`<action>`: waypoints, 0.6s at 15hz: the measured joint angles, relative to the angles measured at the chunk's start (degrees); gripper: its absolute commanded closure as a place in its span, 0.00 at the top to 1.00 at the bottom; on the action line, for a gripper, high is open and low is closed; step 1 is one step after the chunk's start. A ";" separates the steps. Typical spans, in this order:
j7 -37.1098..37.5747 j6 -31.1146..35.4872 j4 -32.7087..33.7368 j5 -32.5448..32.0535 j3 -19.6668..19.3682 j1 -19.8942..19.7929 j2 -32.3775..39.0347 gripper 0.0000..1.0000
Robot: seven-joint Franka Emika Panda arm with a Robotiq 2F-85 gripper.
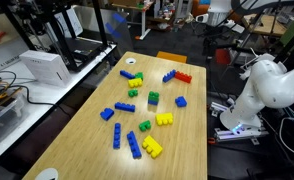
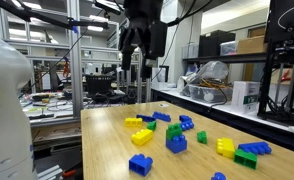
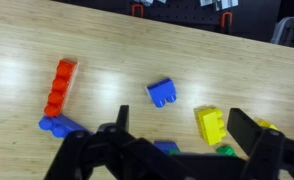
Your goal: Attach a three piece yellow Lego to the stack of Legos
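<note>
Gripper (image 3: pixel 180 128) has its jaws spread wide with nothing between them, and in an exterior view (image 2: pixel 135 58) it hangs well above the wooden table (image 1: pixel 107 150). The wrist view shows what lies beneath: a yellow Lego brick (image 3: pixel 211 125) loose on the table, near a small blue brick (image 3: pixel 164 93) and well apart from a red brick (image 3: pixel 59 85). An exterior view places the green stack of Legos (image 1: pixel 153 99) mid-table. The yellow brick's stud count is unclear, and the fingers (image 3: pixel 245 130) hide neighbouring bricks
</note>
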 measured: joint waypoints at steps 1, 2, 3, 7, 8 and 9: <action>0.00 0.10 0.04 0.05 0.03 0.03 0.00 1.00; 0.00 0.30 0.21 0.25 0.15 0.19 0.01 1.00; 0.00 0.55 0.55 0.73 0.37 0.55 0.11 1.00; 0.71 2.36 3.21 3.24 2.29 3.13 2.08 1.00; 0.98 2.73 3.90 3.57 2.86 3.80 2.93 1.00; 1.26 3.07 4.54 3.84 3.47 4.42 3.97 1.00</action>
